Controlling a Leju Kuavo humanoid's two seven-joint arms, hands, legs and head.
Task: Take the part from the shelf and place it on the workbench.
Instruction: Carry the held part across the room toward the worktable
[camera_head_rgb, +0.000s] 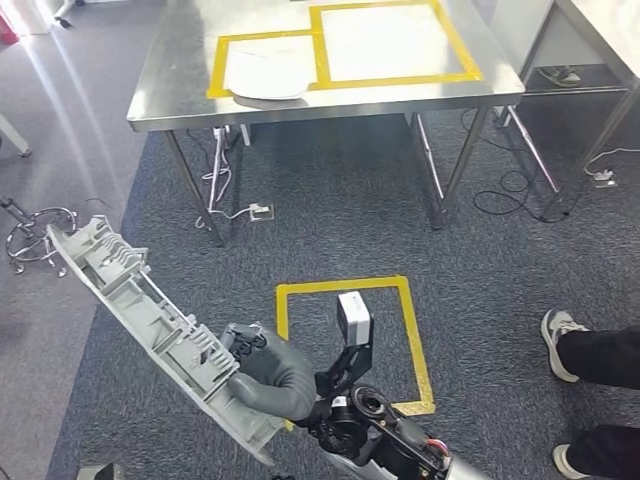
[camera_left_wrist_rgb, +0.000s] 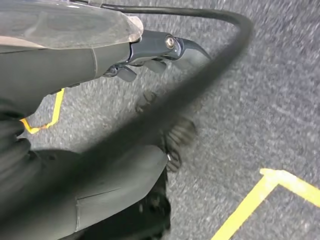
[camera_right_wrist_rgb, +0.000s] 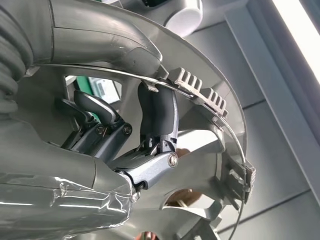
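The right hand has its fingers clamped on one end of the long grey plastic part, which could lever loose well short of the steel bench.

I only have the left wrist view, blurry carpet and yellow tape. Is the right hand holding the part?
Observer: Yes, the right hand grips a long grey ribbed plastic part, which slants away to the robot's left.
Operator: Where is the workbench?
Observer: The steel workbench stands ahead, across the carpet.
Operator: Anything on it?
Observer: A flat white sheet lies in the left yellow-taped rectangle.
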